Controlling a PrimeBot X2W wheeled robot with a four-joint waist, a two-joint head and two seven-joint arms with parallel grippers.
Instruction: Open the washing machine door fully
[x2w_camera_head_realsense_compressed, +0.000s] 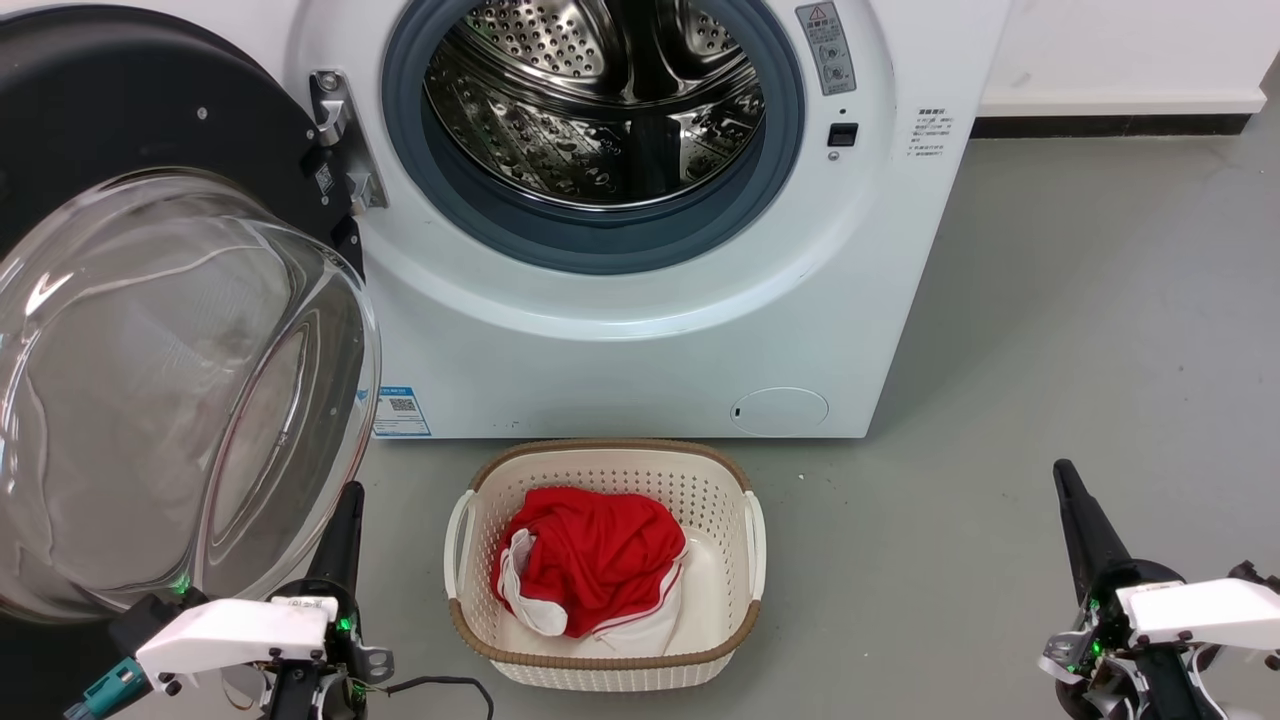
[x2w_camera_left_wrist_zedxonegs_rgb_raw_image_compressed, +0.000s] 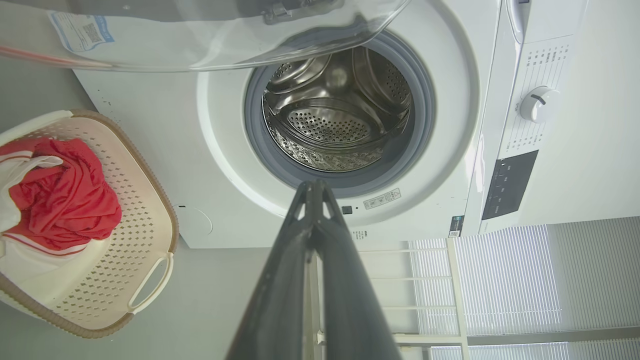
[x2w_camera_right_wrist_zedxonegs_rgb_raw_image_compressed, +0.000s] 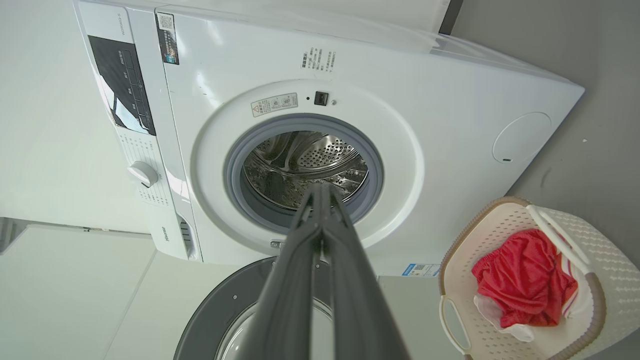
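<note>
— At left, swung wide off the drum (x2w_camera_head_realsense_compressed: 600, 110): washing machine door (x2w_camera_head_realsense_compressed: 150, 380). Why parked so?
— Frees the opening (likely near full swing). Left hand (x2w_camera_head_realsense_compressed: 348, 495), closed tight, empty, just beside its rim; right hand (x2w_camera_head_realsense_compressed: 1062, 472) likewise, well apart at right.

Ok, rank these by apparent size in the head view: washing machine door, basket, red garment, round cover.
1. washing machine door (nearest the camera, which enlarges it)
2. basket
3. red garment
4. round cover
</note>
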